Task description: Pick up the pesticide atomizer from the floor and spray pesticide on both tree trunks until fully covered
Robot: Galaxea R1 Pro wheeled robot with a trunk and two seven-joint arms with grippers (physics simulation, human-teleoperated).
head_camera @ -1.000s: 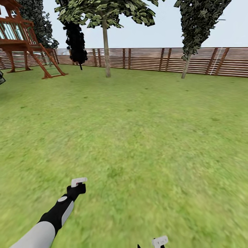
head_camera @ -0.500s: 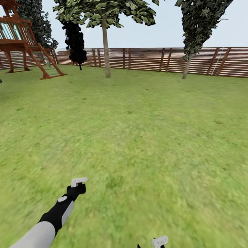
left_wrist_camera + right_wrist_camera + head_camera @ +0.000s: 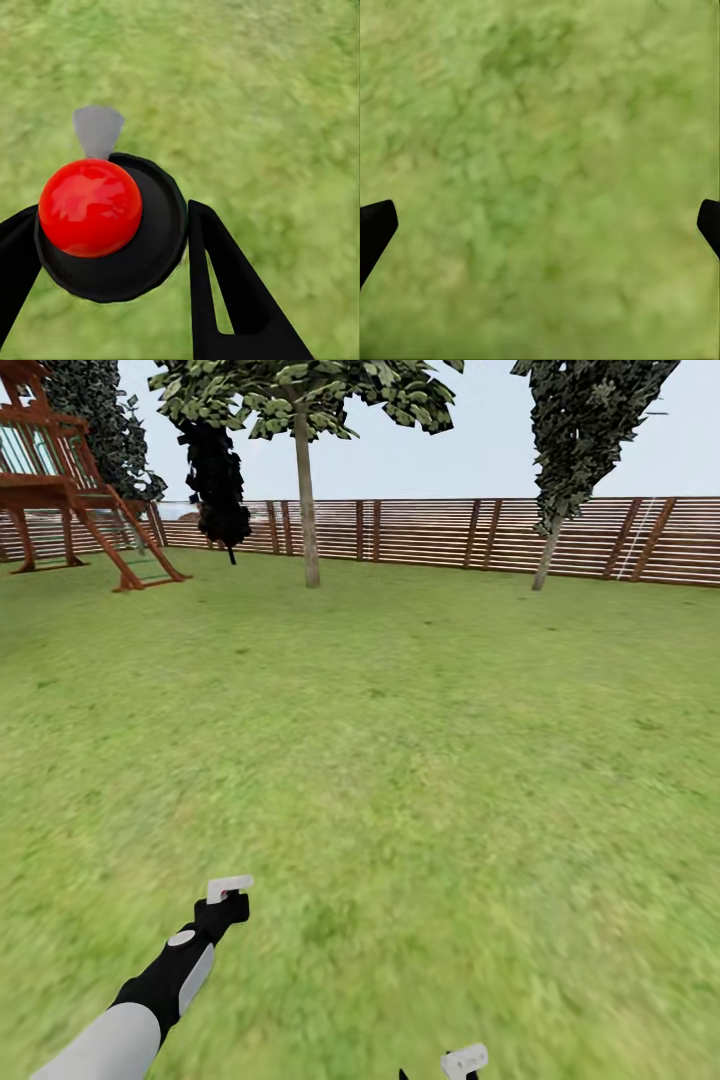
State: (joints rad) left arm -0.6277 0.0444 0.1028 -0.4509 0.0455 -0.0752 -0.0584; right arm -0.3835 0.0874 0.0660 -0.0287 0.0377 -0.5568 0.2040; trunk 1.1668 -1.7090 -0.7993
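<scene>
Between my left gripper's [image 3: 112, 214] black fingers sits the pesticide atomizer [image 3: 105, 225]: a round black body with a red dome and a grey spout, seen from above. Both fingers touch its sides, so the gripper is shut on it. In the head view the left gripper [image 3: 228, 900] hangs low over the garden lawn [image 3: 400, 740] at the lower left. My right gripper [image 3: 462, 1063] shows at the bottom edge. In its wrist view the right gripper [image 3: 540, 225] is open, with bare grass between the fingers. The thick mottled trunks and the pesticide are out of view.
A brown slat fence [image 3: 430, 532] closes the far side. Before it stand a slim-trunked leafy tree [image 3: 307, 510], a dark columnar tree [image 3: 548, 550] at right and another [image 3: 217, 480] at left. A wooden play frame [image 3: 80, 510] stands at far left.
The whole view has shifted slightly, so the camera has moved. A dark thing at the left edge has slid out of sight. Both arms hold the same pose.
</scene>
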